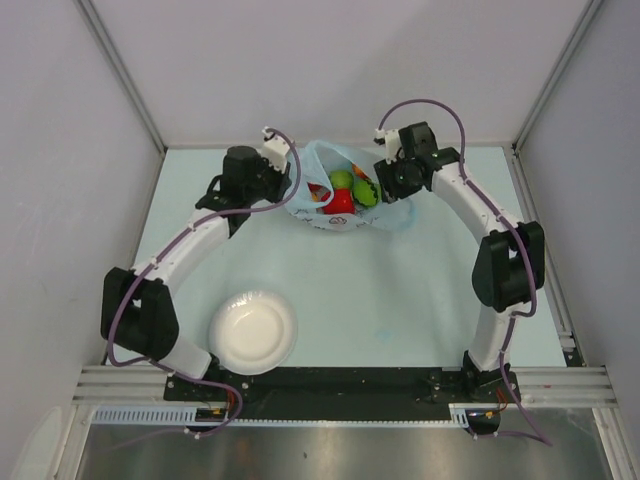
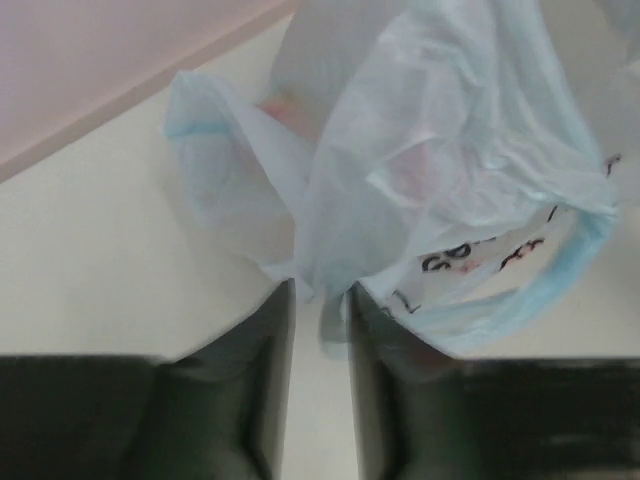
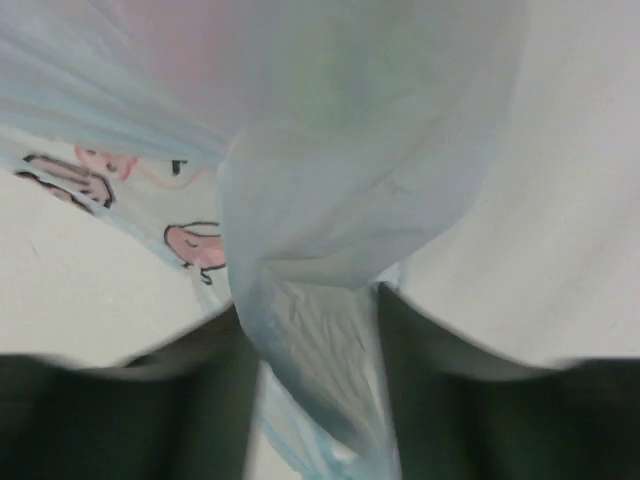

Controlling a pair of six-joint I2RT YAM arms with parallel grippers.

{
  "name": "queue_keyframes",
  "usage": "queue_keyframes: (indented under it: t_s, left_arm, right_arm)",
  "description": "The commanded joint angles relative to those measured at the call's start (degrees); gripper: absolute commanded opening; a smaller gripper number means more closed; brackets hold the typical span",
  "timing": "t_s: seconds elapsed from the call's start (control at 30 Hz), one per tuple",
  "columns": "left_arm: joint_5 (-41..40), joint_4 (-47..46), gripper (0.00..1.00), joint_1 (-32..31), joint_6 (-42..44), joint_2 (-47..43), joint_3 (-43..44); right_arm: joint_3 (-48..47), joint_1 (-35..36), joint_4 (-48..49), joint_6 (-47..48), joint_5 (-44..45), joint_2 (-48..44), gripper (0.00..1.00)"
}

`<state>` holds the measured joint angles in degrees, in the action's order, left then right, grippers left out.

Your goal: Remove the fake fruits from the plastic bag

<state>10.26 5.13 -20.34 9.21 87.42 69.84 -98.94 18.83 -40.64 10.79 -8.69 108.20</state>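
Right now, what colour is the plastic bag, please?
The plastic bag is translucent light blue with pink and dark print, clearest in the right wrist view.

The left hand (image 2: pixel 320 300) has its two dark fingers (image 2: pixel 265 390) drawn close, with a thin fold of the plastic bag (image 2: pixel 450 170) loose in the narrow slit between them. Beyond the fingertips the bag billows up, pale blue, see-through and crinkled, with dark printed lines (image 2: pixel 470 255) and faint pink showing through. Pale bench (image 2: pixel 100 270) lies under it, meeting a pinkish wall (image 2: pixel 90 60) behind.
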Motion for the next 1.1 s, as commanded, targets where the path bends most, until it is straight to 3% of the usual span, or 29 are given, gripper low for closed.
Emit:
queue_keyframes:
  t_s: [0.0, 0.07, 0.1, 0.13, 0.3, 0.4, 0.47, 0.53, 0.6, 0.73, 0.87, 1.07]
  left_arm:
    - [-3.8, 5.2, 0.59, 0.2, -3.0, -8.7, 0.5]
    - [-5.6, 9.1, 0.77, 0.6, -4.0, -11.2, 1.4]
    - [-6.6, 12.5, 0.96, 0.7, -3.4, -12.9, 1.3]
    - [-7.6, 14.2, 1.0, 1.3, -2.7, -16.1, 0.3]
    - [-7.9, 22.4, 1.0, 7.7, 3.2, -25.7, -5.8]
    - [1.5, 31.2, 1.0, 16.5, 9.4, -28.3, -9.4]
    - [8.4, 34.1, 1.0, 23.4, 13.0, -30.5, -14.6]
    - [11.3, 36.5, 1.0, 26.1, 15.4, -31.1, -18.9]
    - [14.9, 40.1, 0.94, 27.6, 20.6, -30.1, -20.6]
    - [15.0, 41.0, 0.95, 32.3, 23.0, -24.8, -22.9]
    - [17.4, 46.0, 0.91, 33.1, 33.2, -19.3, -24.9]
    - [18.4, 43.0, 0.91, 32.7, 40.5, -20.9, -32.3]
  right_arm:
    - [-1.4, 0.0, -0.8, -0.4, -1.1, -7.7, 0.67]
    - [-3.2, -0.5, -2.2, -0.3, -2.6, -8.9, 0.78]
    - [-3.5, -1.1, -3.2, -0.3, -3.4, -9.8, 0.8]
    - [-3.5, -1.3, -3.6, -0.3, -4.2, -11.3, 0.84]
    - [-0.7, -2.2, -5.8, -1.2, -6.0, -16.0, 0.88]
    - [4.4, -2.2, -5.4, -1.1, -7.9, -18.8, 0.9]
    - [7.1, -2.0, -5.0, -1.6, -8.9, -19.5, 0.99]
    - [9.6, -2.0, -4.3, -2.2, -10.9, -19.5, 1.0]
    - [10.4, -1.7, -3.7, -2.5, -12.5, -19.2, 1.0]
    - [10.8, -0.6, -3.5, -2.0, -13.2, -18.5, 1.0]
    - [11.0, 0.2, -4.1, -1.0, -13.5, -17.9, 1.0]
    - [12.1, 0.7, -3.6, -0.2, -13.4, -17.9, 1.0]
